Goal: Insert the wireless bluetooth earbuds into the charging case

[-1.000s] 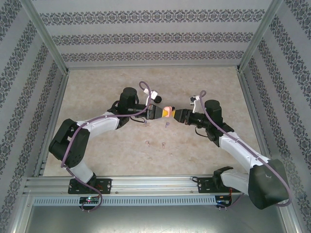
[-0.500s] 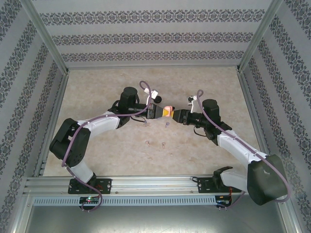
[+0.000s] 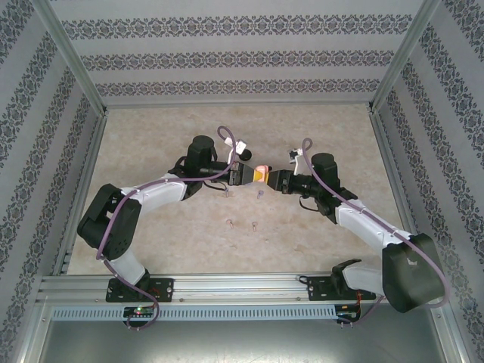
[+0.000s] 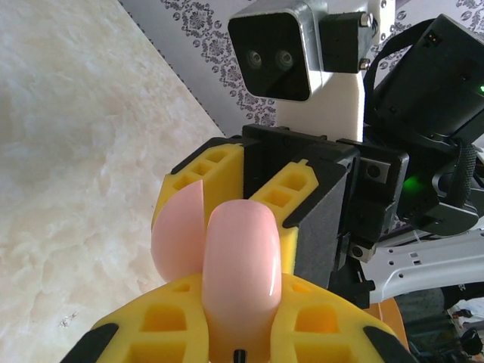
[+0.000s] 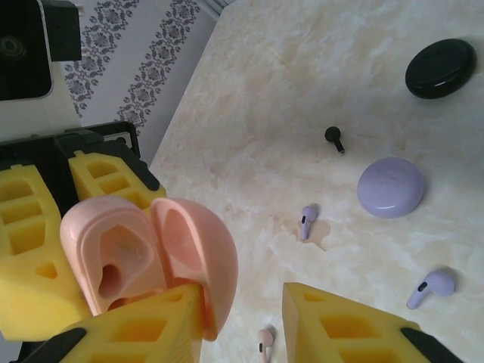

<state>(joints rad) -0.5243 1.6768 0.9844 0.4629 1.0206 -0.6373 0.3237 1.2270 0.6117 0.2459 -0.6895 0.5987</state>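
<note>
My left gripper (image 3: pixel 254 175) (image 4: pixel 238 299) is shut on the pink charging case (image 3: pixel 262 172) (image 4: pixel 239 249), held above the table's middle. The case is open: its hollow body (image 5: pixel 113 261) and its lid (image 5: pixel 204 257) stand apart. My right gripper (image 3: pixel 274 180) (image 5: pixel 242 302) faces it, jaws open. The lid sits between them, against the left finger (image 5: pixel 132 329), with a wide gap to the other finger (image 5: pixel 348 329). Earbuds lie loose on the table: two pinkish ones (image 5: pixel 264 344), two pale purple ones (image 5: pixel 306 221) (image 5: pixel 431 287) and a black one (image 5: pixel 334 138).
A closed pale purple case (image 5: pixel 391 187) and a closed black case (image 5: pixel 441 68) lie on the marble-patterned table (image 3: pixel 151 136). Patterned walls and metal frame posts ring the table. Tiny buds (image 3: pixel 254 225) dot the table below the grippers.
My right gripper has moved left, closer to the held case, and its jaws have narrowed around the lid. The left arm has kept still.
</note>
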